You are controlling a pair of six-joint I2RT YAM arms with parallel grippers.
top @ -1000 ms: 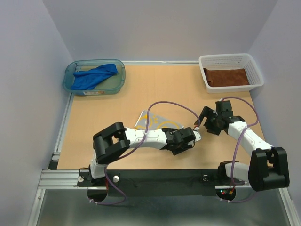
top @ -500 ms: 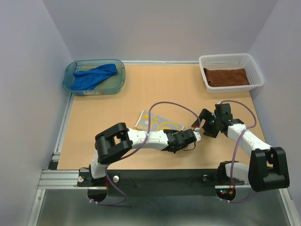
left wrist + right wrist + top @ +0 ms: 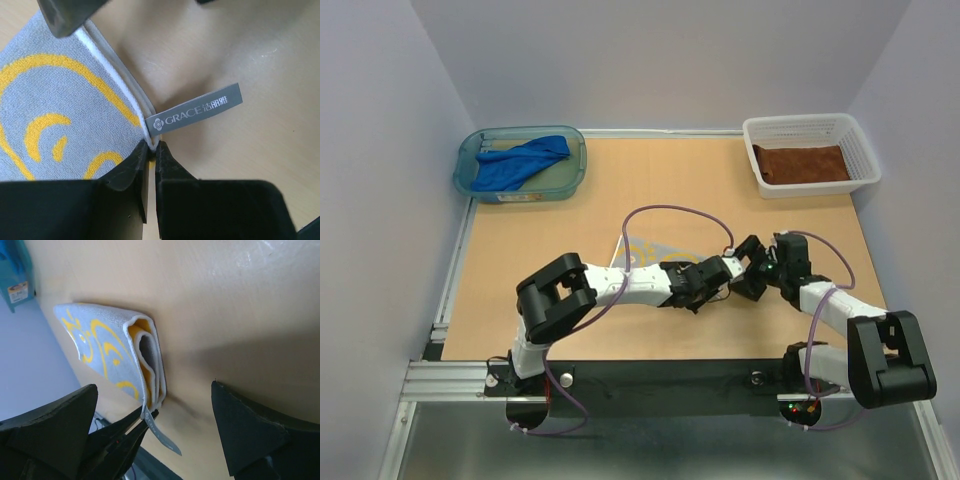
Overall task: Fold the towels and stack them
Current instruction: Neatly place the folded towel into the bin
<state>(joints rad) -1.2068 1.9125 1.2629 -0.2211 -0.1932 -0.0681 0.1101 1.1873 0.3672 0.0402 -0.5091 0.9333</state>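
The yellow and grey towel (image 3: 60,100) is soft terry cloth with a fine, nubbly matt pile, edged by a smoother white stitched hem. Its label (image 3: 197,111) is a flat grey woven ribbon with a faint satin sheen. The table (image 3: 260,60) looks like pale wood board, smooth, with a low gloss that catches the light. The left gripper (image 3: 151,150) has fingers (image 3: 127,172) of black plastic, matt and slightly grainy; the right gripper (image 3: 153,386) looks the same. The tub (image 3: 565,175) is translucent teal plastic, glossy; the basket (image 3: 800,122) is white plastic lattice. The blue towel (image 3: 520,162) and brown towel (image 3: 805,163) are matt cloth. The rail (image 3: 440,378) at the table's near edge is dull silver metal
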